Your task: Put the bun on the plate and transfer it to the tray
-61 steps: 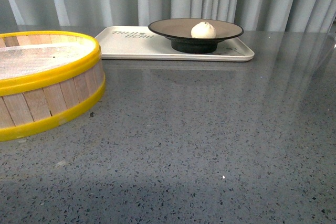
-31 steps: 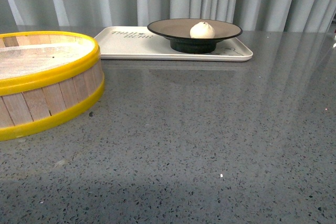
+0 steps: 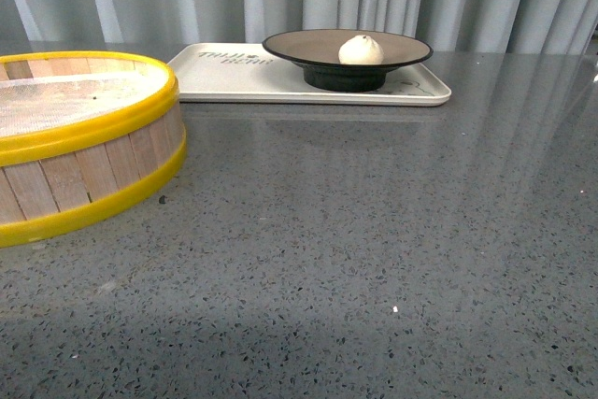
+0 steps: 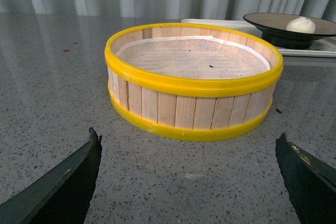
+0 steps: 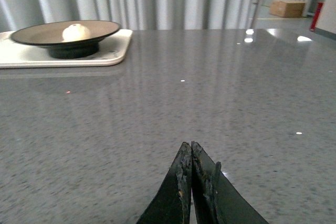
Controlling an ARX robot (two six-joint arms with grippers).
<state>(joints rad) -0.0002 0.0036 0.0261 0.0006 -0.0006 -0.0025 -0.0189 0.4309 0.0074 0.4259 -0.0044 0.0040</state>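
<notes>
The white bun (image 3: 361, 49) sits in the brown-grey plate (image 3: 308, 46) with a black rim. The plate stands on the right part of the cream tray (image 3: 234, 78) at the far side of the grey table. Bun (image 4: 300, 24) and plate (image 4: 268, 22) also show in the left wrist view, and bun (image 5: 75, 32), plate (image 5: 37, 33) and tray (image 5: 113, 51) in the right wrist view. My left gripper (image 4: 189, 142) is open and empty over bare table in front of the steamer basket. My right gripper (image 5: 190, 147) is shut and empty, low over the table, far from the tray. Neither arm shows in the front view.
A wooden steamer basket (image 3: 84, 170) with yellow rims stands at the left, near side; it shows in the left wrist view (image 4: 191, 108) too. Grey curtains hang behind the table. A cardboard box (image 5: 286, 8) lies far off in the right wrist view.
The front view has shifted slightly, so tray, plate and basket sit a little higher in it. Nothing on the table has moved.
</notes>
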